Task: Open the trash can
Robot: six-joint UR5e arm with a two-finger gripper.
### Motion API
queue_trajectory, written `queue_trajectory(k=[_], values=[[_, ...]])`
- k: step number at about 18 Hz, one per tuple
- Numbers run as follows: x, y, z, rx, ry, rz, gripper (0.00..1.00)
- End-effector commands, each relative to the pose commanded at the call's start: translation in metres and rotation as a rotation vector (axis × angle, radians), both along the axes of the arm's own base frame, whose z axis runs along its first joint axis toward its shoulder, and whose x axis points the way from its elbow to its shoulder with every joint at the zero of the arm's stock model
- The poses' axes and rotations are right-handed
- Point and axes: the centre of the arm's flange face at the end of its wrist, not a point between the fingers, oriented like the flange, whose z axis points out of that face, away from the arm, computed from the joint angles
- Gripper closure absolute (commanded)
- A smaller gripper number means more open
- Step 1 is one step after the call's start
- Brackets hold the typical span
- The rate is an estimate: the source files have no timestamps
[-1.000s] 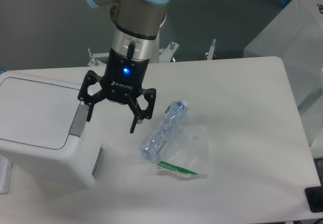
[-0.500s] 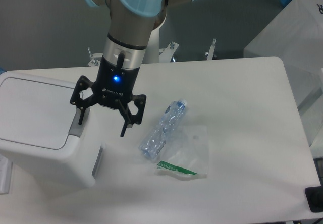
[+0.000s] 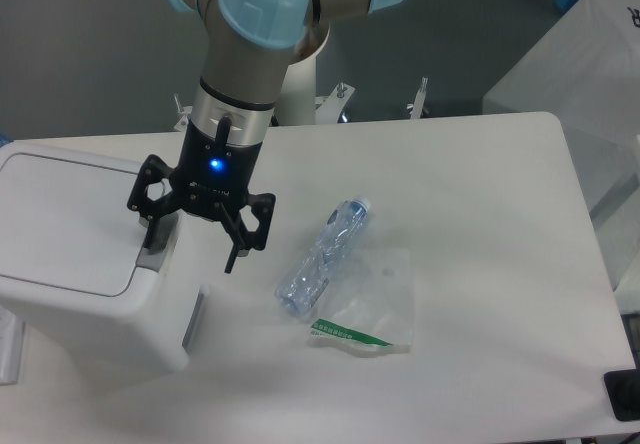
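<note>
The trash can (image 3: 70, 254) is a large white boxy bin at the left of the table, its flat lid closed. A grey latch (image 3: 153, 254) sits on its right edge. My gripper (image 3: 190, 254) hangs open just above the bin's right edge. Its left finger (image 3: 150, 229) is over the latch, and the right finger (image 3: 233, 249) is out past the bin's side over the table. Nothing is held between the fingers.
A crushed clear plastic bottle (image 3: 323, 254) lies on the white table (image 3: 480, 214) to the right of the gripper. It rests partly on a clear plastic bag (image 3: 375, 304) with a green-and-white strip. A white box (image 3: 590, 54) stands at the far right.
My gripper has moved left, from beside the bin to over its latch edge. It has stayed open. The bin lid, bottle and bag have not moved.
</note>
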Motion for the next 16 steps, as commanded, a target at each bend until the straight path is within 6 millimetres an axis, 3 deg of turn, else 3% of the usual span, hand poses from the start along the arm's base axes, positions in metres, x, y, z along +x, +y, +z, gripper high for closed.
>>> queue_trajectory(k=[5, 16], values=[[-0.0003, -0.0014, 0.0066, 0.007, 0.011, 0.002, 0.0], [-0.0022, 0.0007, 0.0014, 0.002, 0.007, 0.0, 0.0]])
